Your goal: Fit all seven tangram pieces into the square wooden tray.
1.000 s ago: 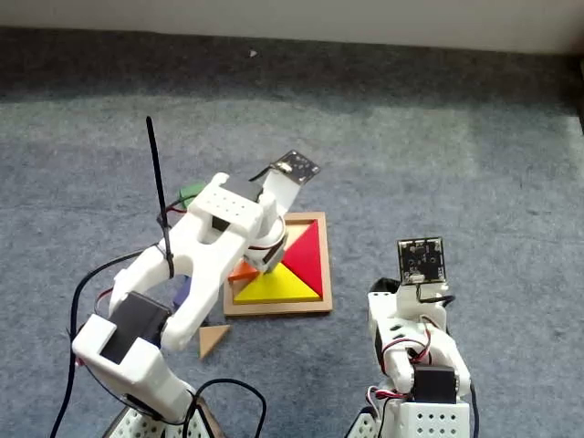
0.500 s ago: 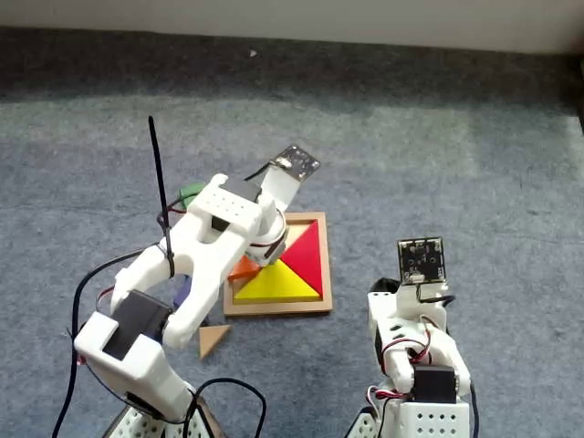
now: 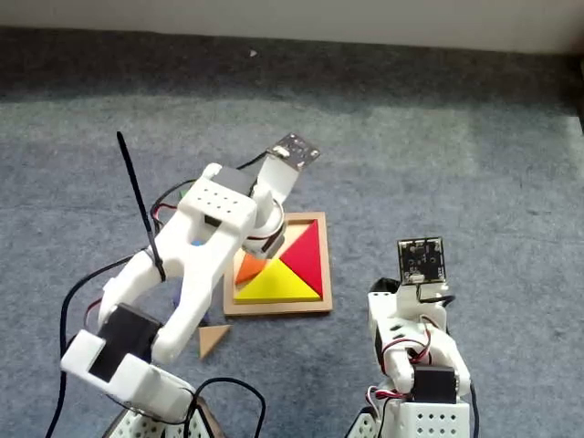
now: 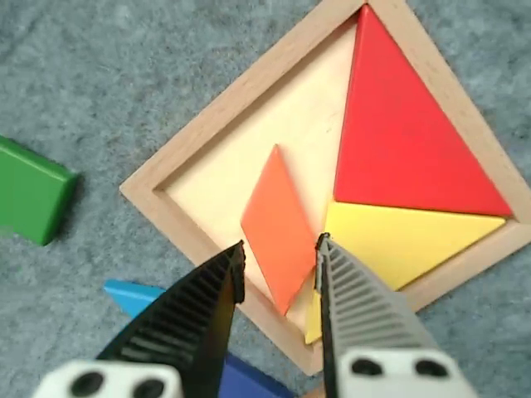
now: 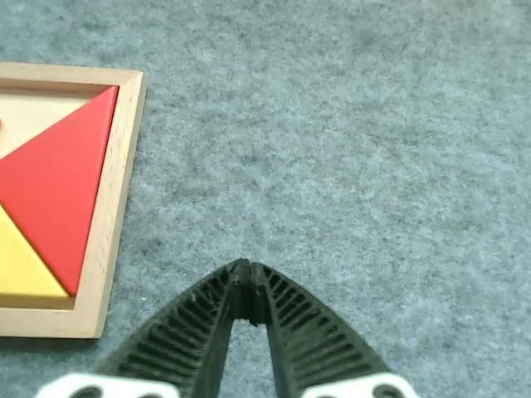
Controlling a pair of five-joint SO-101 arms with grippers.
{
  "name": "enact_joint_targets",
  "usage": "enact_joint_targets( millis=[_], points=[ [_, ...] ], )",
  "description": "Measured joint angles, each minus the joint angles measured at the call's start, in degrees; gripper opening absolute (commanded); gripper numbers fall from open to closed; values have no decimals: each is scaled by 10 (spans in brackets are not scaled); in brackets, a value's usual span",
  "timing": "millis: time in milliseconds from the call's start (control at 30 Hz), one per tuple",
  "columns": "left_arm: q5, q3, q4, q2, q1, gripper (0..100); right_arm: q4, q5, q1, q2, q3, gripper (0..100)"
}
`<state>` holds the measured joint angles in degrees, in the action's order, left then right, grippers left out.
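The square wooden tray (image 3: pixel 274 308) lies mid-table and holds a red triangle (image 3: pixel 306 255) and a yellow triangle (image 3: pixel 274 285). In the left wrist view my left gripper (image 4: pixel 280 246) holds the orange parallelogram just above the tray, beside the red triangle (image 4: pixel 406 141) and the yellow triangle (image 4: pixel 398 249). A green piece (image 4: pixel 29 199) and a blue piece (image 4: pixel 137 294) rest on the carpet outside the tray. My right gripper (image 5: pixel 243 269) is shut over bare carpet, to the right of the tray (image 5: pixel 116 207).
A tan triangle (image 3: pixel 213 339) lies on the carpet near the tray's front left corner. The left arm (image 3: pixel 214 219) covers the ground left of the tray. The right arm (image 3: pixel 415 319) sits folded at the front right. Grey carpet stretches behind and to the right.
The left arm has shifted a little to the left and back, and more of the orange parallelogram shows over the tray. The right arm has stayed still.
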<state>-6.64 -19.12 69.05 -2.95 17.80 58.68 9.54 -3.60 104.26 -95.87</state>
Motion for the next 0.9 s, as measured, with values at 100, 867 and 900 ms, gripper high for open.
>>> enact_joint_targets(
  millis=[100, 867, 900],
  points=[
    [0, -8, 26, 36, -8, 152, 0, 0, 0, 0, 0, 13],
    [-42, -40, -164, -78, -35, 147, 0, 0, 0, 0, 0, 13],
    [-42, -14, -147, -97, -35, 147, 0, 0, 0, 0, 0, 13]
  ],
)
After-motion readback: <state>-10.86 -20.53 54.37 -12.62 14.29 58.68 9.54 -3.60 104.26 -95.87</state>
